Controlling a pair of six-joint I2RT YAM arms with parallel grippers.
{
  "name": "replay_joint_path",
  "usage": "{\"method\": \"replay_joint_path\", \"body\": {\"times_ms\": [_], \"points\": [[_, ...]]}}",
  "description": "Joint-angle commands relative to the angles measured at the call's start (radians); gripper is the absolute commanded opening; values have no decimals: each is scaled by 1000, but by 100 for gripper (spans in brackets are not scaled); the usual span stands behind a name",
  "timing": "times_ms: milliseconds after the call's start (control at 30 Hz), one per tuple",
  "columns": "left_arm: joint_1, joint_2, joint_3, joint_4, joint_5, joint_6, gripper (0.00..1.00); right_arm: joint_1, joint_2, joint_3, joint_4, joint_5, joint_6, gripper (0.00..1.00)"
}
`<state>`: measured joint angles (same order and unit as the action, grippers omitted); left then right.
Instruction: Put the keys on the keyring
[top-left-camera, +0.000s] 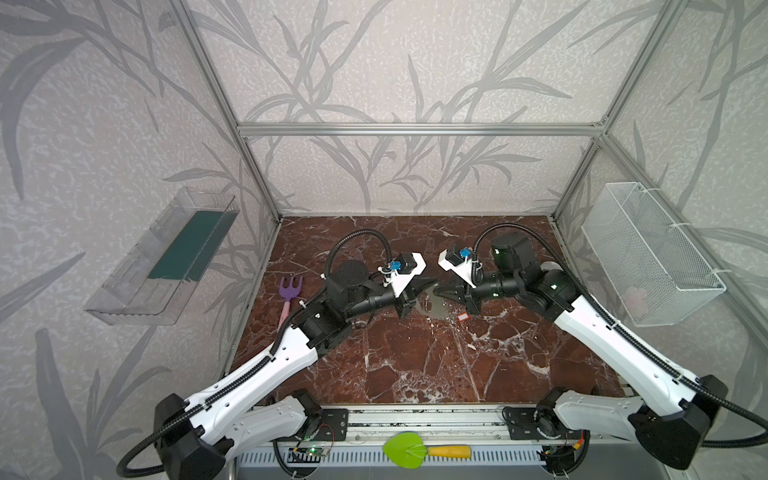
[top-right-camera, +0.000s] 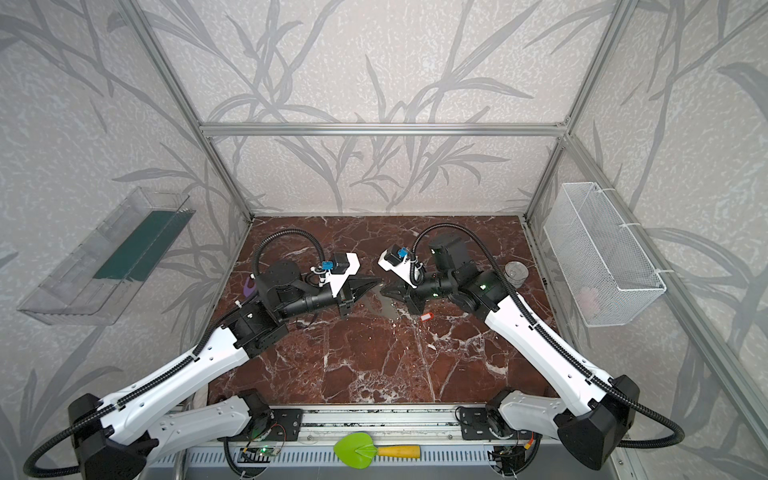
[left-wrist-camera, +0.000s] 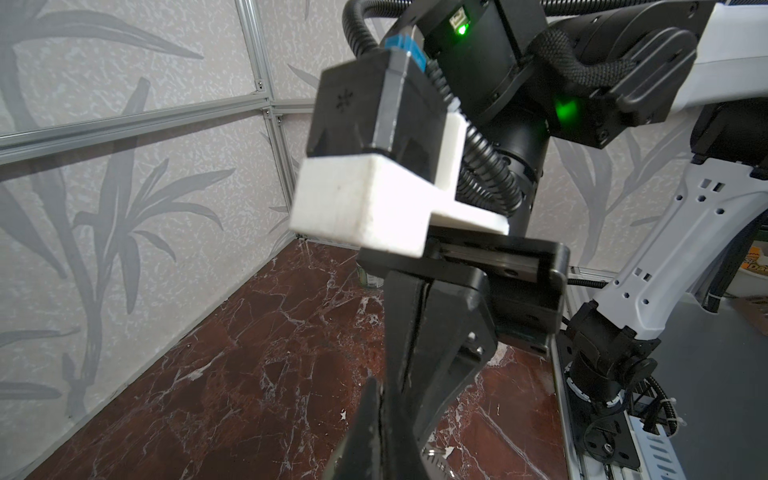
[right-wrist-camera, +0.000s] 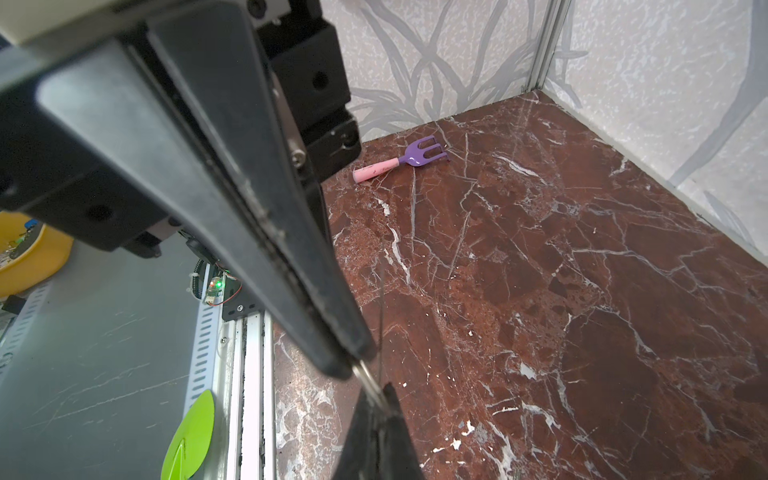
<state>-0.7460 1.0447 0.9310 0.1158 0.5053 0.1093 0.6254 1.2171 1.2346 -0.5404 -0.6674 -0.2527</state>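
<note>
Both arms reach in over the dark red marble counter (top-left-camera: 415, 361), and the two hands meet tip to tip near its middle.

Left hand (top-left-camera: 430, 283): jaws together. In the right wrist view its dark tip (right-wrist-camera: 386, 397) takes in the thin silvery rim of the keyring, so we read it as clamped on that rim.

Right hand (top-left-camera: 441, 292): jaws together, pinching the same rim at its very tip (right-wrist-camera: 351, 363).

The flat pale-grey D-shaped keyring (top-left-camera: 435, 306) shows in both top views as a grey loop just at 6 o'clock of the meeting tips. Edge-on in the right wrist view (right-wrist-camera: 368, 376) it is only a short bright arc between the two tips.

The keys (top-left-camera: 463, 318) show as a small red plastic tag with a white label, lying flat on the counter at 6 o'clock of the right hand, near it but apart and held by neither hand (top-right-camera: 427, 317). We cannot make out the metal key itself.

Also noted: a purple toy rake with a pink handle (top-left-camera: 289, 291) at 9 o'clock of the left hand, by the counter's edge.
</note>
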Motion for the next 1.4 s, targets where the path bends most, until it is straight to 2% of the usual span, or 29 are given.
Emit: {"method": "replay_joint_path", "body": {"times_ms": [0,1367], "points": [[-1,-22,-1,5,-10,25,0,1,-5,0,-26,9,-10,0],[-6,11,57,-208,-68,146,0,7,-30,83,-121,85,-56,0]]}}
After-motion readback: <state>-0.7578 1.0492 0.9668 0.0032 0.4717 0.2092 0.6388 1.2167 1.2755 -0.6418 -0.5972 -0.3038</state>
